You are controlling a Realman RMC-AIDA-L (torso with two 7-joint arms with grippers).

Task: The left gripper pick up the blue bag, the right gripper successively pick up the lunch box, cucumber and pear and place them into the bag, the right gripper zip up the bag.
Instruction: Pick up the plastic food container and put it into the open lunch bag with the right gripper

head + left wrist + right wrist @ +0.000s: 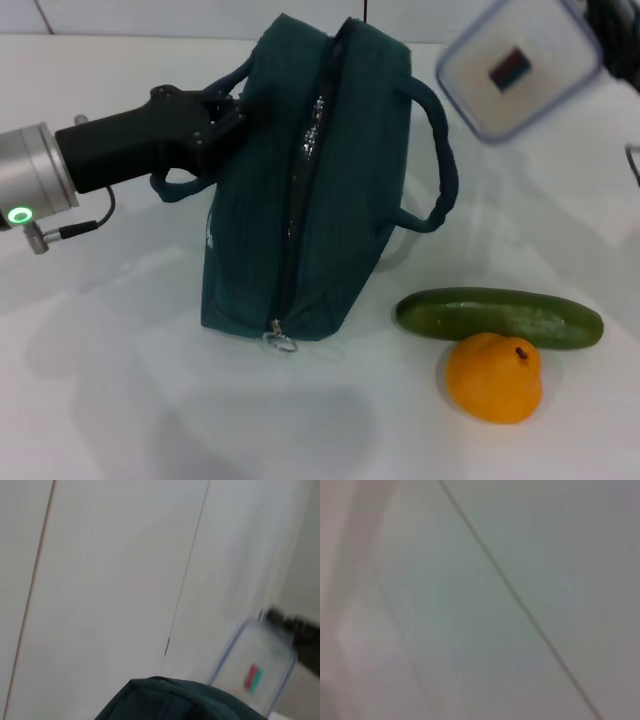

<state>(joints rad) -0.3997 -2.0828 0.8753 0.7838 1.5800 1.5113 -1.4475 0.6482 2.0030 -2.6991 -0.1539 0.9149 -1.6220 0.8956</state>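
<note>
The blue bag [330,200] stands on the white table, its central zip parted enough to show silver lining. My left gripper [222,122] is shut on the fabric of the bag's left side and holds that side up. The lunch box [520,65], clear with a blue rim and a red-and-blue sticker, hangs in the air to the upper right of the bag. At the box's far corner my right gripper [612,30] grips it, mostly cut off by the frame edge. The left wrist view shows the bag's top [175,700] and the lunch box [255,672]. The cucumber [500,317] and the pear [495,378] lie right of the bag.
The zip's ring pull [280,341] hangs at the bag's near end. The bag's right loop handle [440,160] sticks out toward the lunch box. A thin cable [632,165] shows at the right edge. The right wrist view shows only pale surface with a dark seam.
</note>
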